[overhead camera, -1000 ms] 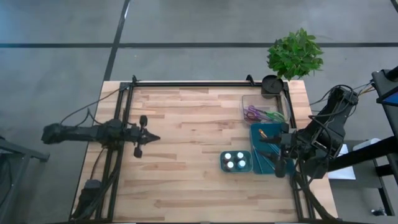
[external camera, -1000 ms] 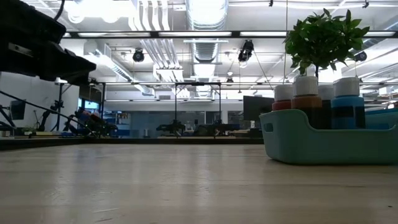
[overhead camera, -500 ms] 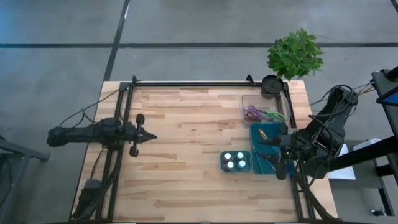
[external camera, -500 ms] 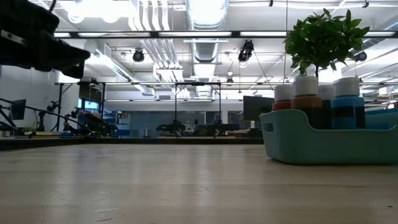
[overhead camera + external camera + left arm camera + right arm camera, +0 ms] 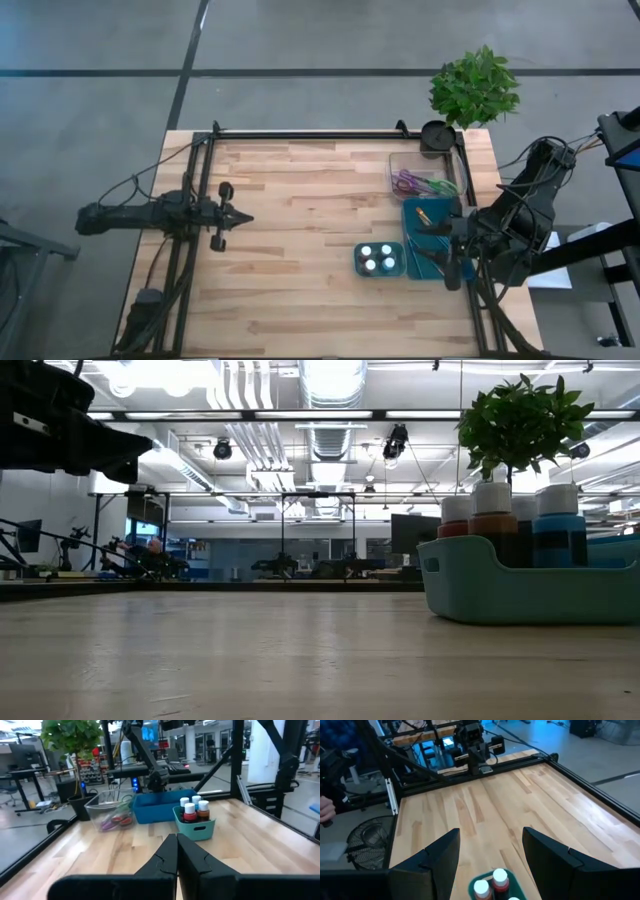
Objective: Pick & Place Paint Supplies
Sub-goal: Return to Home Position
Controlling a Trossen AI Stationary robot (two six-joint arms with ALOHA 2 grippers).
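Several paint bottles [image 5: 379,258] with white caps stand upright in a small teal caddy [image 5: 520,592] right of the table's middle. Beside it lies a blue tray [image 5: 420,225] with thin brushes [image 5: 422,213] in it. My right gripper [image 5: 441,248] hovers open above the tray, level with the caddy; in its wrist view [image 5: 490,855] nothing is between the fingers and the bottle caps [image 5: 490,885] show below them. My left gripper [image 5: 244,218] is shut and empty, pointing level above the table's left part, also seen in its wrist view [image 5: 176,855].
A clear box [image 5: 420,180] with purple and green items stands beyond the blue tray. A potted plant [image 5: 475,85] and a black cup [image 5: 437,135] stand at the far right corner. Bare wood [image 5: 300,230] lies between the two arms. A black frame [image 5: 300,133] rims the table.
My left arm has risen a little in the low view; its gripper stays shut. My right arm and the supplies have kept still.
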